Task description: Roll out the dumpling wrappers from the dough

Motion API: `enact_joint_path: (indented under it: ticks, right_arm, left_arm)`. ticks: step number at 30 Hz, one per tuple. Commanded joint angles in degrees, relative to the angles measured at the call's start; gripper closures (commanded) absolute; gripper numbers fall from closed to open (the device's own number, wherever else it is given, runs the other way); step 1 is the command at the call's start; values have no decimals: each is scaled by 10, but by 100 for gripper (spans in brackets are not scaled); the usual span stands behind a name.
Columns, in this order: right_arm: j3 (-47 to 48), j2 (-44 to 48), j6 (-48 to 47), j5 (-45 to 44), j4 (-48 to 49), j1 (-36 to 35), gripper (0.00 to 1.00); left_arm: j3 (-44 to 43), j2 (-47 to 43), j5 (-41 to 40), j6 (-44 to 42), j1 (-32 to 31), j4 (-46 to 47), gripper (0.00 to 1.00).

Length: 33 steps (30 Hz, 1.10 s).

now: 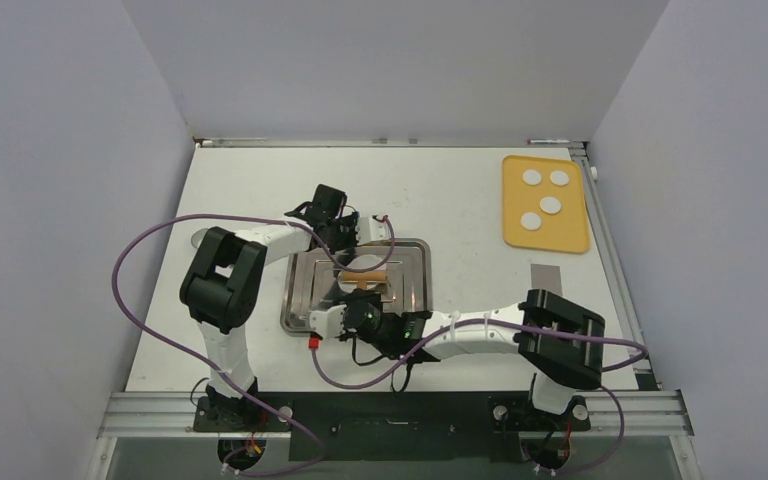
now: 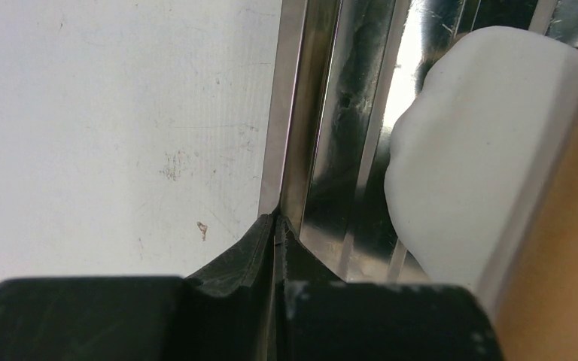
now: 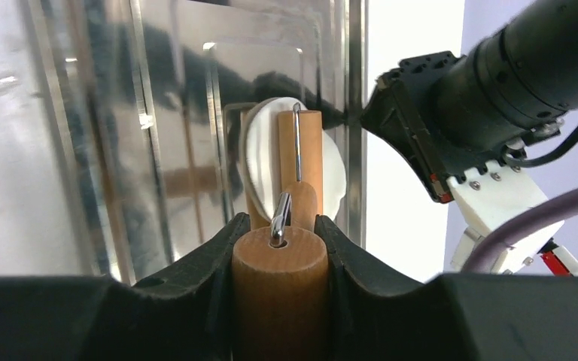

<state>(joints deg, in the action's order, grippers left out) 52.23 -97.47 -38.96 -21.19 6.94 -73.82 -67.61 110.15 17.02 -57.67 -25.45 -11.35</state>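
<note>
Right claw (image 3: 278,235): tight on the rolling pin (image 3: 310,150) handle.
Left claw (image 2: 275,226): pinched shut on the metal tray (image 2: 331,113) rim.
Dough (image 3: 334,173): white lump in the tray, under the pin.
Dumpling wrappers (image 1: 551,205): four small discs on the yellow mat (image 1: 560,238), well apart from the tray.

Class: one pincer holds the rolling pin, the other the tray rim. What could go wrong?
1. The left pincer pinches only the thin rim of the shiny steel tray; a hard push might free the tray to slide.
2. The white dough lump sits near that rim, so the wooden rolling pin in the right pincer could hit the wall or left pincer.
</note>
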Motion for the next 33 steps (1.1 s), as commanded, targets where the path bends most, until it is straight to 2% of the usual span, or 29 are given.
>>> enact_joint_path:
  ticks: [1,6,12,15,22,25,33]
  right_arm:
    - [-4,-36,64,75,-26,72,92]
    - [26,-75,47,54,-43,65,92]
    - [-7,-59,109,129,-110,2,92]
    - [-21,-52,134,155,-133,-4,92]
    - [24,-93,86,142,-111,71,92]
    - [40,-109,77,124,-108,79,92]
    - [-20,-98,155,155,-141,-7,92]
  left_arm:
    - [17,31,6,9,-3,-94,100]
    - [17,31,6,8,-3,-94,100]
    - [18,30,7,8,-3,-93,100]
    - [19,29,7,8,-3,-93,100]
    - [19,29,7,8,-3,-92,100]
    - [18,30,7,8,-3,-93,100]
    - [18,29,7,7,-3,-93,100]
